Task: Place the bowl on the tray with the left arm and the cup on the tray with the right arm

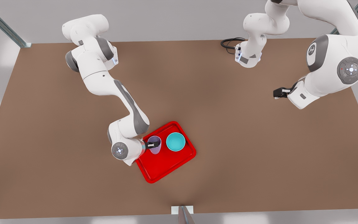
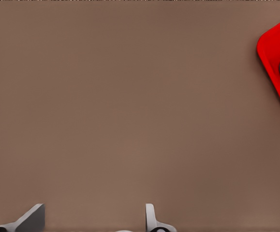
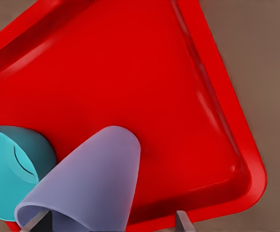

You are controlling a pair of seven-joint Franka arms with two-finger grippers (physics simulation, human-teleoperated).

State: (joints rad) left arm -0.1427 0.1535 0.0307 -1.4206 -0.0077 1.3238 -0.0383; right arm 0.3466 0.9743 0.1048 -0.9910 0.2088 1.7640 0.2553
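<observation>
Standing upright on the red tray [image 1: 166, 161] just below frame centre, the lilac cup [image 1: 154, 145] sits beside the teal bowl [image 1: 175, 142] — the right gripper [image 1: 153, 144] straddles its rim, fingers spread. The left gripper [image 1: 277, 93] waits at right — fingers parted over bare table [image 1: 57, 155].

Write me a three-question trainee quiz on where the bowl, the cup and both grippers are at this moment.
1. True or false: the bowl sits on the table, outside the tray.
2. Which gripper is at the cup over the tray? A. the left gripper; B. the right gripper.
3. Fill in: in the left wrist view, the left gripper's fingers stand ____, with nothing between them but bare table.

Key: 1 false, the bowl stands in the tray beside the cup. 2 B; the left gripper waits far off on the front view's right. 3 open.
</observation>
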